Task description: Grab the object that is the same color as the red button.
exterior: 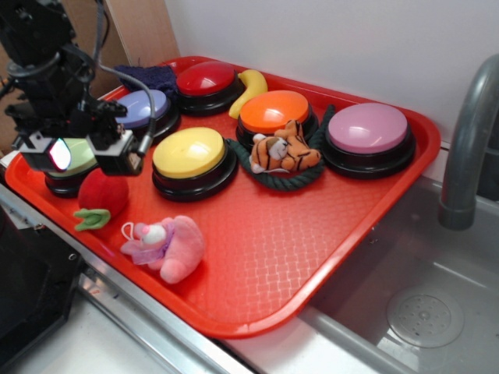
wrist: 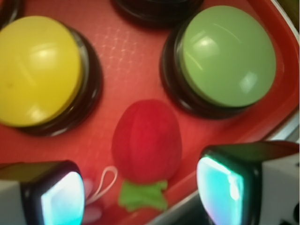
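While fingers [wrist: 140, 190] gape, strawberry ball [wrist: 146, 142] lies in tray [exterior: 257, 257]

The claw [exterior: 87, 153] hides most of the green button [exterior: 74, 160].

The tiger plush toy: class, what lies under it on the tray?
The tiger plush toy rests on a dark green rope ring lying on the red tray. The rope's part beneath the tiger is covered.

Red tray [exterior: 327, 257] with 6 dome buttons, red plush strawberry [exterior: 102, 192], pink plush toy [exterior: 168, 245], banana [exterior: 249, 89].
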{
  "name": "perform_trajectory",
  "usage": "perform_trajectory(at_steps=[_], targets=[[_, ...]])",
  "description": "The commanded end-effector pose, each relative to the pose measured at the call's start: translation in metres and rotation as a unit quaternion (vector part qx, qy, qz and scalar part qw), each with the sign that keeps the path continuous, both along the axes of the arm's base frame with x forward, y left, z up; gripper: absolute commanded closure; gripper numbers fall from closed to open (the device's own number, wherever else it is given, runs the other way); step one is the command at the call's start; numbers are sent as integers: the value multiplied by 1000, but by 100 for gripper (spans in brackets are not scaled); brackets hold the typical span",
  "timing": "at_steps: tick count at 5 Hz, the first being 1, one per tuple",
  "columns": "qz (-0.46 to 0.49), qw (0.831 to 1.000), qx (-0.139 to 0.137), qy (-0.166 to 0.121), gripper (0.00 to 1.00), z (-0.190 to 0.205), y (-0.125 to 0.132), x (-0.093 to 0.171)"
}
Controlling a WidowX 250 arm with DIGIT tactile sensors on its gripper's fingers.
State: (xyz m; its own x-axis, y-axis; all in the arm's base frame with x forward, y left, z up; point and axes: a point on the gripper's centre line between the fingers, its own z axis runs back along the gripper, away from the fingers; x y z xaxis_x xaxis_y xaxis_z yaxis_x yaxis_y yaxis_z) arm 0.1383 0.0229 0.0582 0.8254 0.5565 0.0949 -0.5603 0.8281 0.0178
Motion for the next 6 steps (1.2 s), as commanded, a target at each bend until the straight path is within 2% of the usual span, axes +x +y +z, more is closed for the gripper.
perform_trajectory(at_steps=[1,2,3,4,5,6], targets=[[23,1000,10,1,0,-22,12,0],[37,999,7,-13,53,-32,12,0],[15,1000,-6,-17,100,-32,10,1],[-16,1000,-6,-18,100,-21,8,5],[-42,999,7,-23,100,16,0,12],[-99,995,-5,-32,100,55,-17,26]])
